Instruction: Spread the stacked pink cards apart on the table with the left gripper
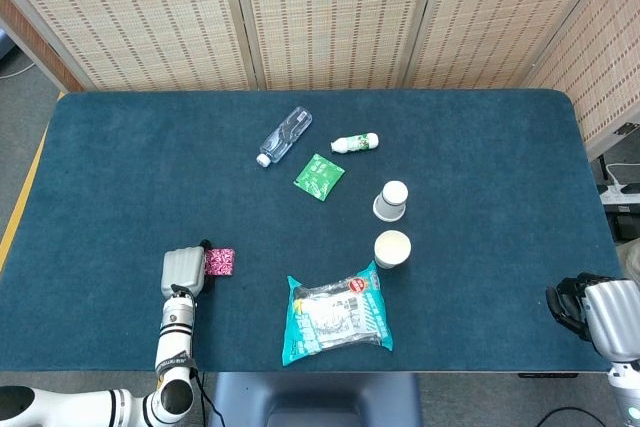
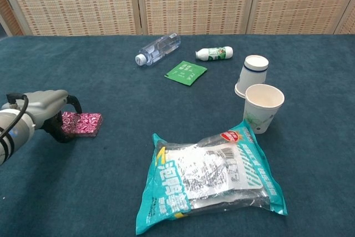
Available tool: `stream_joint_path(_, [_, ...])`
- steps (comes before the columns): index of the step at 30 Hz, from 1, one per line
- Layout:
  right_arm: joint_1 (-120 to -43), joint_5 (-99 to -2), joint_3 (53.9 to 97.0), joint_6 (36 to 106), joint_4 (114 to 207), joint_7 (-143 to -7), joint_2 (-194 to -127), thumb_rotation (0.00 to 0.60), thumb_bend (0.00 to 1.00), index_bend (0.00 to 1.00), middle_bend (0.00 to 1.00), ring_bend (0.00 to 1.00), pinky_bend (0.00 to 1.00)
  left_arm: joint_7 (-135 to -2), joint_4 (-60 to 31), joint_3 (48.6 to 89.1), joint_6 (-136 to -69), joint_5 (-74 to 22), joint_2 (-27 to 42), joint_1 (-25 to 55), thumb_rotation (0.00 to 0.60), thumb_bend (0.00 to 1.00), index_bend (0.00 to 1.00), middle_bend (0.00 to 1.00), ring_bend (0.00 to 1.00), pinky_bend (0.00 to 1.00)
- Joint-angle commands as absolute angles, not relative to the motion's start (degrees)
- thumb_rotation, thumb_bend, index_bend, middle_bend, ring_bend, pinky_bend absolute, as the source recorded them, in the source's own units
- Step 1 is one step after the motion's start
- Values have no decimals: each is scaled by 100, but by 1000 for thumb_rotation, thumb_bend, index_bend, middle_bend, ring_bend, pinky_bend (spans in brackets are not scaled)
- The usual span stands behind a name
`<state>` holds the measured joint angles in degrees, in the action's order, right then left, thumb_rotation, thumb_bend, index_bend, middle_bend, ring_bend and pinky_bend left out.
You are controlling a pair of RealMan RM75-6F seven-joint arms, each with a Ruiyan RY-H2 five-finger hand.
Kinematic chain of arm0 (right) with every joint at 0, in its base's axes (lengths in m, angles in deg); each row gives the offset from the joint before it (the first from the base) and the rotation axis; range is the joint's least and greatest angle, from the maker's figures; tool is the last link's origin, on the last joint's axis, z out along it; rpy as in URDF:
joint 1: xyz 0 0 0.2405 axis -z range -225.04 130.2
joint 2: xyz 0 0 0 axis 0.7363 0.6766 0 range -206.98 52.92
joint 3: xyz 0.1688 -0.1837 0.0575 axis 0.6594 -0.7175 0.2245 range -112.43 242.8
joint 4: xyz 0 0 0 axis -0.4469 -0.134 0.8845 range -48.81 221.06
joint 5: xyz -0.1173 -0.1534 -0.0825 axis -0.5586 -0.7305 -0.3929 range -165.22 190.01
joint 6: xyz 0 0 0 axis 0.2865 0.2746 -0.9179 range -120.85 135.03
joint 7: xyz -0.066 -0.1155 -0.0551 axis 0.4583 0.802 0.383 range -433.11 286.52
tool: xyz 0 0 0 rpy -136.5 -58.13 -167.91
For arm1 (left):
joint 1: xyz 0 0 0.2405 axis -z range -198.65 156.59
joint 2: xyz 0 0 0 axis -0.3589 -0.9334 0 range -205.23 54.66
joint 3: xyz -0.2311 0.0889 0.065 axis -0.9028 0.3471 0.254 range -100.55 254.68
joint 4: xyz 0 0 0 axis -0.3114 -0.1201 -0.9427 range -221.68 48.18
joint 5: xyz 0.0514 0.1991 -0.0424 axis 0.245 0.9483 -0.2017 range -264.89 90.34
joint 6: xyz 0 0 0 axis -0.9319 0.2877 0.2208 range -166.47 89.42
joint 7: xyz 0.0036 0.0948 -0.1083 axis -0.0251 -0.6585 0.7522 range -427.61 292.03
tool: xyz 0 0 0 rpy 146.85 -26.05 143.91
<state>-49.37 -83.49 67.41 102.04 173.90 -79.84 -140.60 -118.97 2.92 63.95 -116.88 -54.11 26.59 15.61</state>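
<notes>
Sitting at the near left of the table [image 1: 120,167], the left hand [image 2: 41,108] has the pink cards [image 2: 82,124] immediately to its right, toward the table's middle. The stack lies flat and reads as one block, nothing fanned out, its long side running left to right away from the hand. In the chest view the dark fingers [image 2: 73,104] curl over the stack's left end and touch it; whether they actually pinch it or only rest against it cannot be told. A spreading stroke can run leftward, along that long side. Far across at the right edge, the right hand [image 1: 590,312] sits well apart from the cards, fingers curled in, holding nothing.
</notes>
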Motion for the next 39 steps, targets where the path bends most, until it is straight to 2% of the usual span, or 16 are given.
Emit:
stream_joint_path(1, [-4937,-8349,6739,10202,17390,-7985,-14058,600,438,1000,880,786,888,-11905,259,6410,-11692,-5398,2677,1557,600,349,315,1000,1000,1000])
stream_joint_path(8, [-4939,-8350,6737,10197,17390,-7981,-14056,600,438,1000,880,786,888,-11832,209,6433,-11730,-5279,2704,1525,600,350,323,1000,1000,1000])
stream_joint_path(14, [-4944,-8348,6733,10182,17389,-7969,-14056,600,438,1000,880,786,888,-11631,357,6544,-11782,-4970,2590,1412,600,371,399,1000,1000,1000])
stream_joint_path(26, [-4949,-8340,6729,10158,17398,-7917,-14071,600,439,1000,880,786,888,-11276,1122,6960,-11730,-4385,1561,1024,600,371,433,1000,1000,1000])
stream_joint_path(32, [-4950,-8340,6722,10145,17409,-7892,-14074,600,438,1000,880,786,888,-10946,961,6974,-11424,-4287,1038,928,600,372,436,1000,1000,1000])
stream_joint_path(39, [-4956,-8337,6707,10109,17420,-7868,-14072,600,438,1000,880,786,888,-10429,234,6992,-10728,-4331,787,900,600,372,436,1000,1000,1000])
